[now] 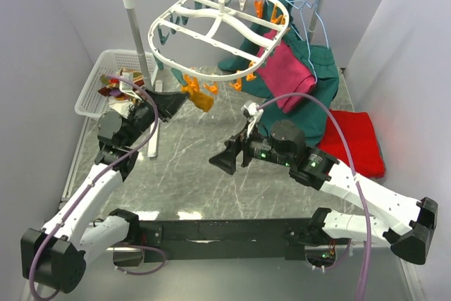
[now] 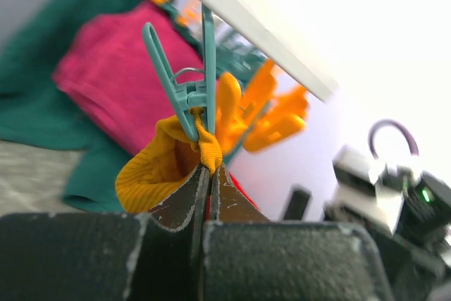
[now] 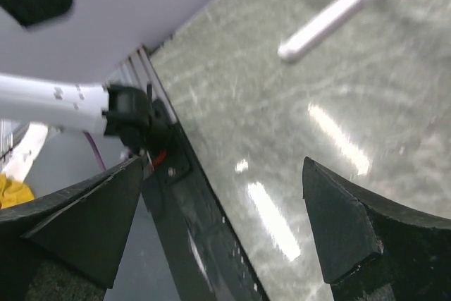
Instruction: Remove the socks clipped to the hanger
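The hanger [image 1: 211,19] was white, with orange clips [image 1: 210,88] and a teal clip [image 2: 189,95] on its rim. The sock [image 2: 158,170] on the teal clip was plain mustard yellow with a fine rib. The socks [image 1: 113,84] in the white basket [image 1: 88,100] showed maroon, orange and cream. Behind hung a magenta garment [image 1: 285,68] over dark green clothes [image 1: 320,79], and a red cloth [image 1: 359,142] lay beside them. The bench [image 1: 190,174] was grey-green marble with pale veins. The left pincer [image 1: 173,101] and right pincer [image 1: 224,162] were black, and the cables [image 1: 345,139] were purple.
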